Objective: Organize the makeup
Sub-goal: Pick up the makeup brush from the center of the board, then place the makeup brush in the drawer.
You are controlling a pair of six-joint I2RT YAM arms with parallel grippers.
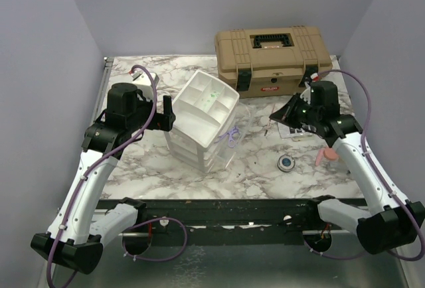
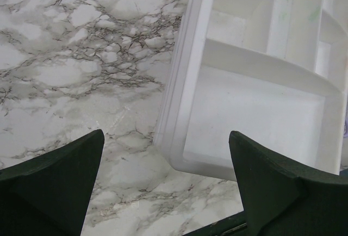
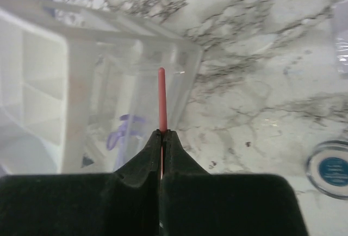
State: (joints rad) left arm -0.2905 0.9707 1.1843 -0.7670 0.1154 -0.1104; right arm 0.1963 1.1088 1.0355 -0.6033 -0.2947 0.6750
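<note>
Your right gripper (image 3: pixel 162 135) is clamped on the pencil (image 3: pixel 161 97), so you look mid-carry toward the drawer unit. Next, lift over its open clear drawer and release, probably in with the purple tool. The left gripper (image 2: pixel 166 134) hangs beside the unit, jaws apart. The compact (image 3: pixel 331 169) lies on the table (image 3: pixel 261 56).

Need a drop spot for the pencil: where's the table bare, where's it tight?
Bare marble along the front edge, between the drawer unit and the round compact. Another patch left of the drawer unit, below the open left gripper. Crowded: right side, where the compact, pink discs and the right gripper, shut on the pencil, sit before the toolbox.
</note>
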